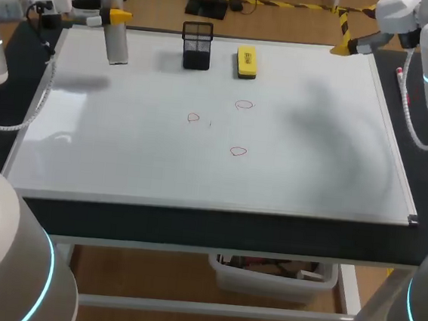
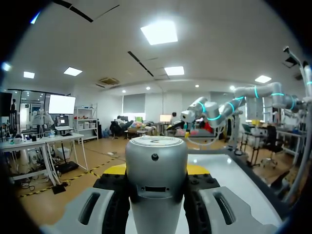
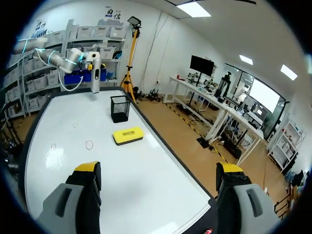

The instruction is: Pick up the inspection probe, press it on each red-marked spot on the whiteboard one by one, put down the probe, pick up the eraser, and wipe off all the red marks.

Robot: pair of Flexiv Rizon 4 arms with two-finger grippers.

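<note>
The silver cylindrical probe (image 1: 118, 41) stands upright above the whiteboard's (image 1: 123, 159) back left corner, and my left gripper (image 1: 119, 16) is shut on it. In the left wrist view the probe (image 2: 156, 165) fills the gap between the yellow-tipped fingers (image 2: 116, 169). Three red circles (image 1: 244, 104) (image 1: 194, 117) (image 1: 237, 151) are drawn near the board's middle. The yellow eraser (image 1: 246, 61) lies flat at the back centre. My right gripper (image 1: 347, 43) hangs open and holds nothing above the back right corner. Its wrist view shows the eraser (image 3: 128, 135) and a red mark (image 3: 88, 144) ahead of it.
A black mesh holder (image 1: 197, 46) stands between the probe and the eraser, also seen as the holder (image 3: 119, 108) in the right wrist view. A small red-and-white pen (image 1: 399, 72) lies just off the board's right edge. The board's front and right parts are bare.
</note>
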